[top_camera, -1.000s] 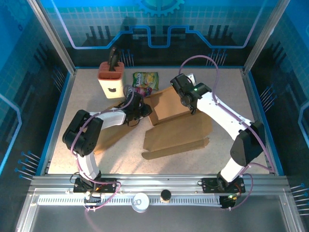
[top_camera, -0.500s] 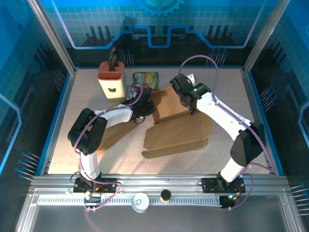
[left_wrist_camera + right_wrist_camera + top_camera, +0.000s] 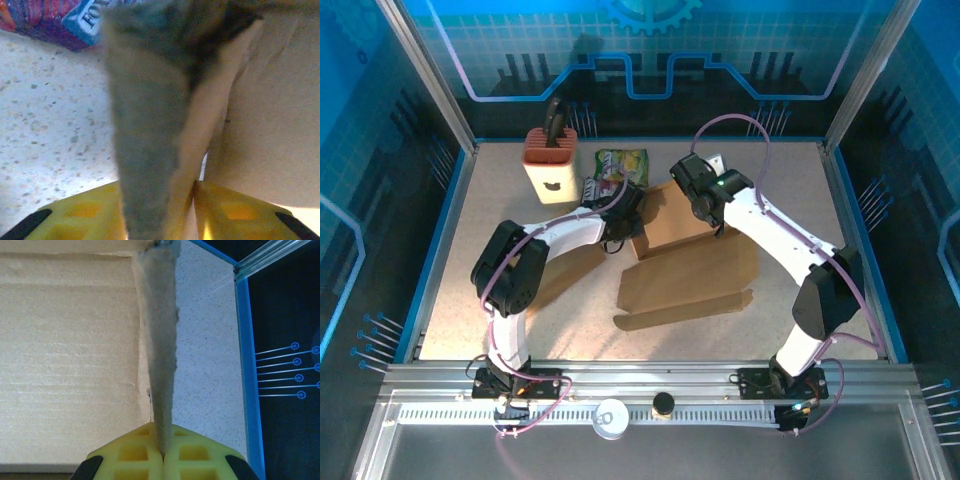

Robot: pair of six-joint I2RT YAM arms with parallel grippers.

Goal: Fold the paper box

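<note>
Near the far-left corner of the counter (image 3: 770,330), a tan block (image 3: 550,170) and a snack bag (image 3: 620,165) sit out of the way. Just right of them, the left fingers (image 3: 626,203) are opening around a blurry flap at the left end of the paper box (image 3: 685,270), which lies mid-counter. The right fingers (image 3: 688,178) are clamped tight on its far wall edge. One section stands raised between them while the broad panels toward the near edge lie flat, so I'd say most of the folding remains.
</note>
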